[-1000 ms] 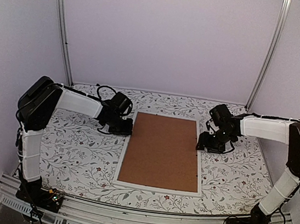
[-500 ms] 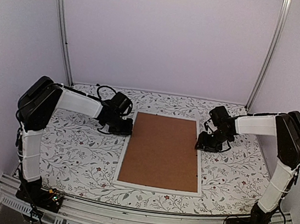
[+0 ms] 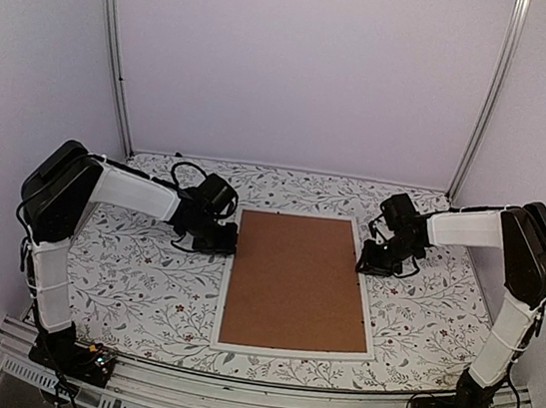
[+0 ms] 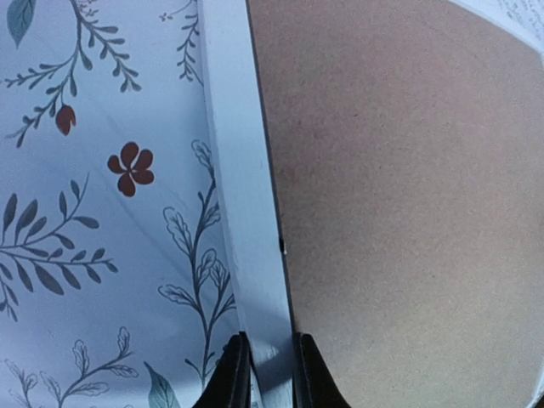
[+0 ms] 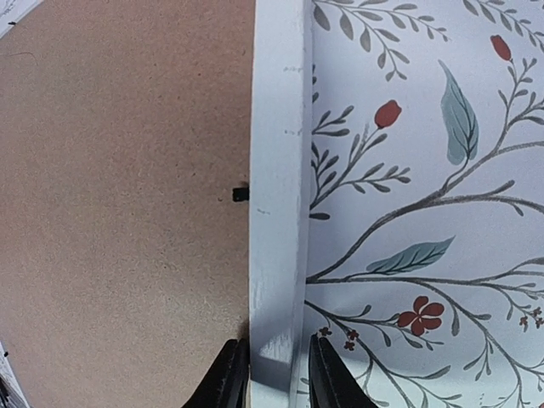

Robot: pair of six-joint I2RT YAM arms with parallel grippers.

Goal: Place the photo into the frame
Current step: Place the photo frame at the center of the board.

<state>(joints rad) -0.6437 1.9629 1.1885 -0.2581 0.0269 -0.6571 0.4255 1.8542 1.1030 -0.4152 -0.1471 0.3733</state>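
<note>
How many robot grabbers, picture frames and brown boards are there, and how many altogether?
grippers: 2 (left gripper, right gripper)
frame: 1
brown backing board: 1
Total: 4

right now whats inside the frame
A brown backing board fills the frame, lying flat within its white border. Whatever is under the board is covered, so whether the photo is in there cannot be seen.
</note>
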